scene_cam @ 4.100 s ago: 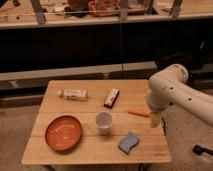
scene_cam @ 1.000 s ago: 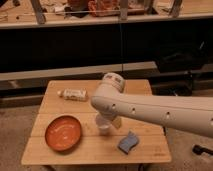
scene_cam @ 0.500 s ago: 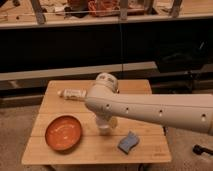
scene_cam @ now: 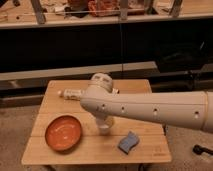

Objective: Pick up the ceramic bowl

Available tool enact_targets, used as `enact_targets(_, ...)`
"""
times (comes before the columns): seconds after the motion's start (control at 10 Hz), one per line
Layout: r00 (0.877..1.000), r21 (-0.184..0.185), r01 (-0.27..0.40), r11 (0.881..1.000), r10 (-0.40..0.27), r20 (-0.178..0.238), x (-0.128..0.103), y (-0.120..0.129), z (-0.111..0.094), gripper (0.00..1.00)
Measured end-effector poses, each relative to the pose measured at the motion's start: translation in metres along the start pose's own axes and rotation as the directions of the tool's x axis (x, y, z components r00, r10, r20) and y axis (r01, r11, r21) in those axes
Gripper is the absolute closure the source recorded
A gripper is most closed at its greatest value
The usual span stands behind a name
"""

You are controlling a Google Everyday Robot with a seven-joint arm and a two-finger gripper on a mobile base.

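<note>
The ceramic bowl (scene_cam: 64, 132) is wide, shallow and orange-red with pale swirls inside. It sits upright on the front left of the wooden table (scene_cam: 90, 152). My white arm (scene_cam: 150, 107) reaches in from the right across the middle of the table, and its rounded end (scene_cam: 101, 85) is above and to the right of the bowl. The gripper itself is partly hidden behind this arm link. Nothing touches the bowl.
A small white cup (scene_cam: 104, 124) stands just under the arm, right of the bowl. A blue sponge (scene_cam: 128, 142) lies front right. A white bottle (scene_cam: 70, 93) lies at the back left. A dark shelf unit (scene_cam: 100, 45) runs behind the table.
The arm has swept from the table's right side leftward over the middle and now covers the back centre. The bowl, cup and sponge have not moved.
</note>
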Motion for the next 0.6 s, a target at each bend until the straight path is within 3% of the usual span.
enact_targets(0.6,0.995,0.024,0.098,0.995,-0.098,0.009,-0.008,-0.016,0.006,0.2)
